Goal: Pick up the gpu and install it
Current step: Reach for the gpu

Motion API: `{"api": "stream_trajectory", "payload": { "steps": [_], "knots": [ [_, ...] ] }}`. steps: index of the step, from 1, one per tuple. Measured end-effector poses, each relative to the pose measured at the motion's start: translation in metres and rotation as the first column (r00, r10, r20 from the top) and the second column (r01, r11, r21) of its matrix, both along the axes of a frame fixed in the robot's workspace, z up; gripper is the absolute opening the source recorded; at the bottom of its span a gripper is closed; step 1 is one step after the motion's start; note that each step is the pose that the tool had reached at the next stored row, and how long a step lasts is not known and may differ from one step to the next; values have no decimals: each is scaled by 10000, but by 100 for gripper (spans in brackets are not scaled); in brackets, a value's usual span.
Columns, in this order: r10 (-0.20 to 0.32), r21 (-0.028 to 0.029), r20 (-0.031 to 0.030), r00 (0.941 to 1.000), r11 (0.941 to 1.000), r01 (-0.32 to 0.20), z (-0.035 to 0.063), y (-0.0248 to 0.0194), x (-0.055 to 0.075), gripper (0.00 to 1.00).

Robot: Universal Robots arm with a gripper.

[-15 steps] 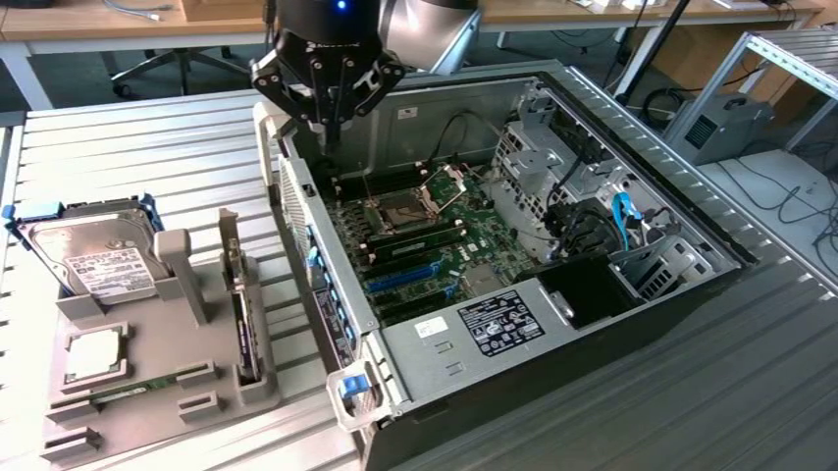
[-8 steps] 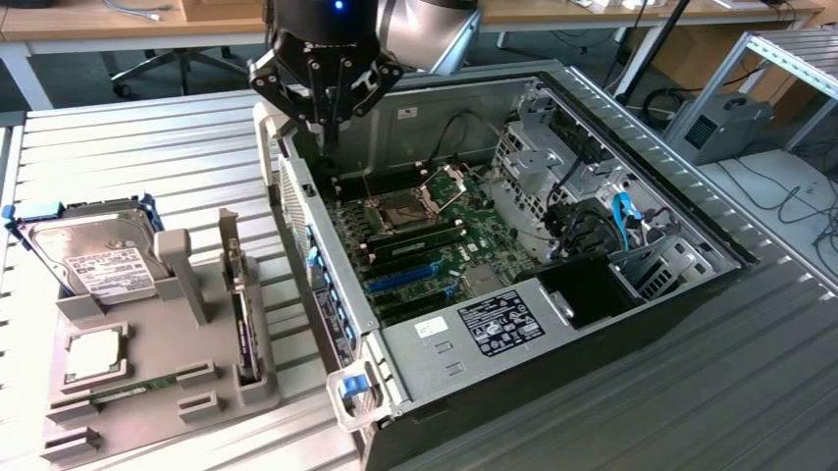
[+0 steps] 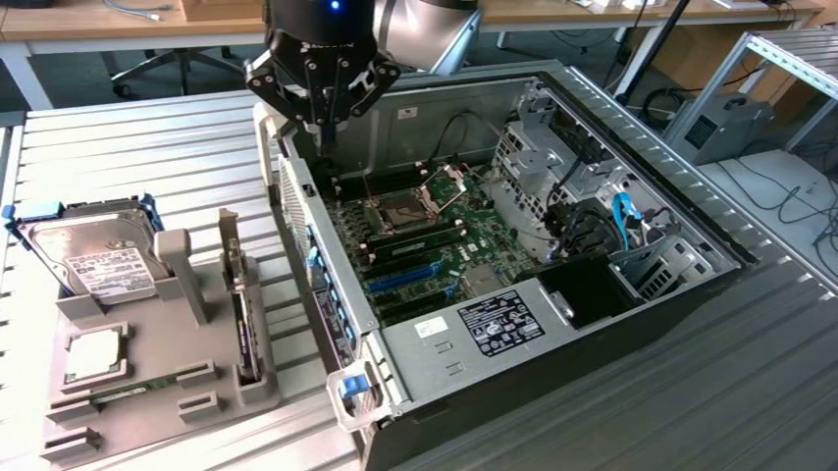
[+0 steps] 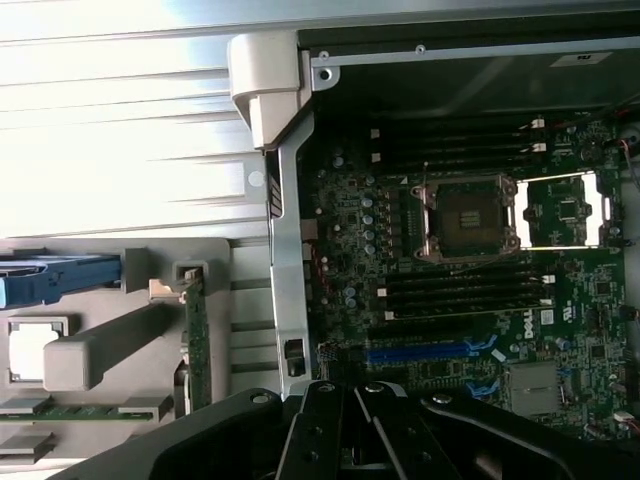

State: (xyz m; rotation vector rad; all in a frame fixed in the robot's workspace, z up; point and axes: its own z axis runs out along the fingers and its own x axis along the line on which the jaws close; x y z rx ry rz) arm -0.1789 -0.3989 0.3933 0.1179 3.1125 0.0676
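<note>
**Gpu not picked yet, claw empty over the case**

Exterior view: the claw [image 3: 322,132] is clenched on nothing, fingers pinched together and pointing down. It hangs over the rear wall of the open computer case [image 3: 615,128], at the exterior view's left side of it. The gpu [image 3: 243,334] stands on edge in the grey holder [image 3: 171,353] on the desk [image 3: 131,147], just beside the case and well apart from the claw. The hard drive [image 3: 98,255] sits in the same holder, further to the exterior view's left. On the motherboard [image 3: 419,235], the blue slots [image 3: 399,278] look bare, with no card seated.

Wrist view: the claw [image 4: 345,430] is shut, with nothing between its fingers. The gpu [image 4: 197,330] shows edge-on as a thin green strip in the holder [image 4: 110,340], untouched. The blue slot [image 4: 420,352] on the motherboard [image 4: 450,300] is unoccupied.

Progress, as judged: early. No pickup and no install are done, so both steps are left.
</note>
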Motion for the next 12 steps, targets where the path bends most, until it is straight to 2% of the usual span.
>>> {"api": "stream_trajectory", "payload": {
  "steps": [12],
  "knots": [
    [-1,0,0,10000,10000,1,0,0,-38,11]
  ]
}}
